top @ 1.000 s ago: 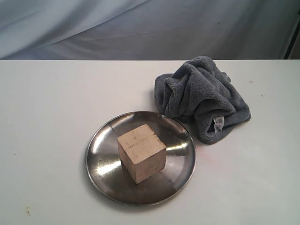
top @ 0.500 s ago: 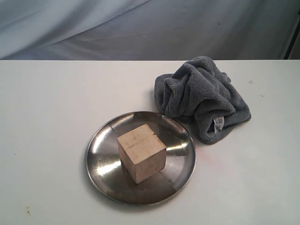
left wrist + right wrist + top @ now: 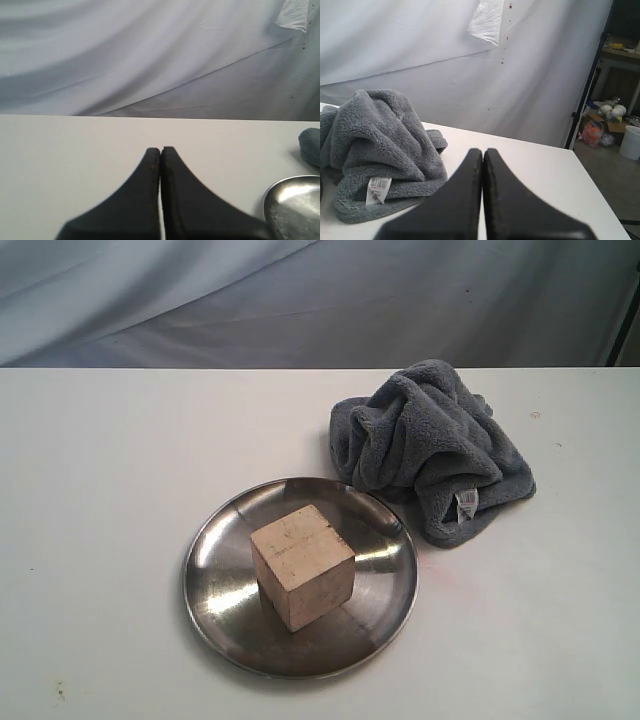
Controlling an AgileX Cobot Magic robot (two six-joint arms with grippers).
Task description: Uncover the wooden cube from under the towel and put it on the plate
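The pale wooden cube (image 3: 302, 566) stands uncovered in the middle of the shiny steel plate (image 3: 214, 595), turned corner-on to the exterior view. Behind and to the right of the plate, the dark grey towel (image 3: 430, 445) lies crumpled in a heap, its white label (image 3: 466, 504) at the near edge. Neither arm shows in the exterior view. My left gripper (image 3: 161, 149) is shut with nothing in it, over bare table, and the plate's rim (image 3: 270, 192) lies off to one side of it. Also shut and empty, my right gripper (image 3: 483, 150) sits beside the towel (image 3: 375, 140).
A white table (image 3: 110, 470) carries everything, backed by a grey-white cloth backdrop (image 3: 320, 300). In the right wrist view the table's side edge shows, with a dark stand (image 3: 585, 90) and clutter on the floor beyond it.
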